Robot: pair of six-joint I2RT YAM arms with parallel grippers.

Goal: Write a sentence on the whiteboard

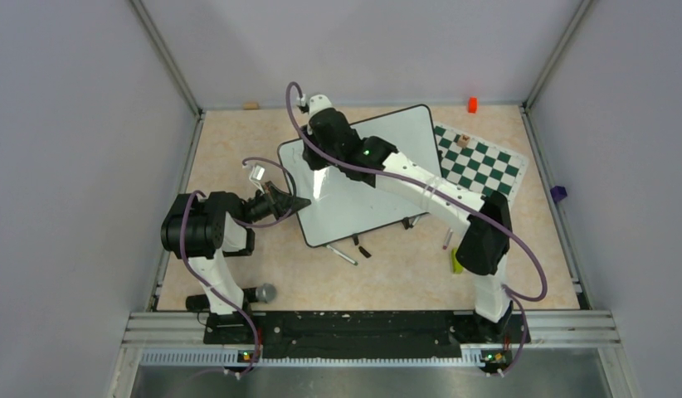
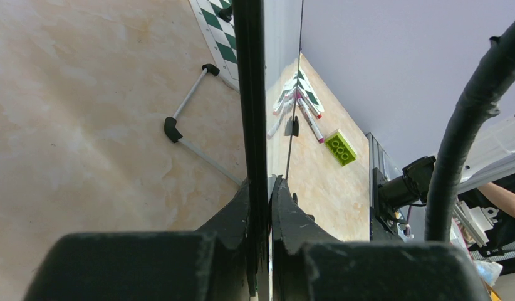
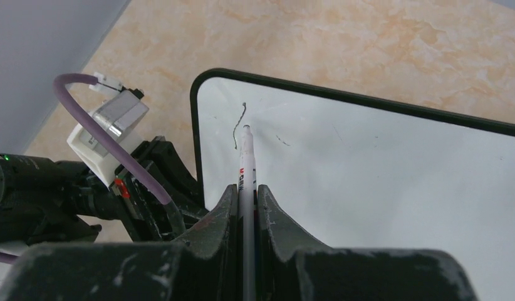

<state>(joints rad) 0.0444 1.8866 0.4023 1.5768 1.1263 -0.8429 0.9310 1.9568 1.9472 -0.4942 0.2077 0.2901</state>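
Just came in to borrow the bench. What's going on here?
The left gripper is clamped on the whiteboard at its edge. The right gripper grips a marker, with its tip at the board's corner nearest the left gripper, beside one short dark stroke. No words are written yet.

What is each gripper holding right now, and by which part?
Left gripper: the glossy white, black-rimmed whiteboard, pinched at its left edge. Right gripper: a slim white marker pen, clamped around its barrel.
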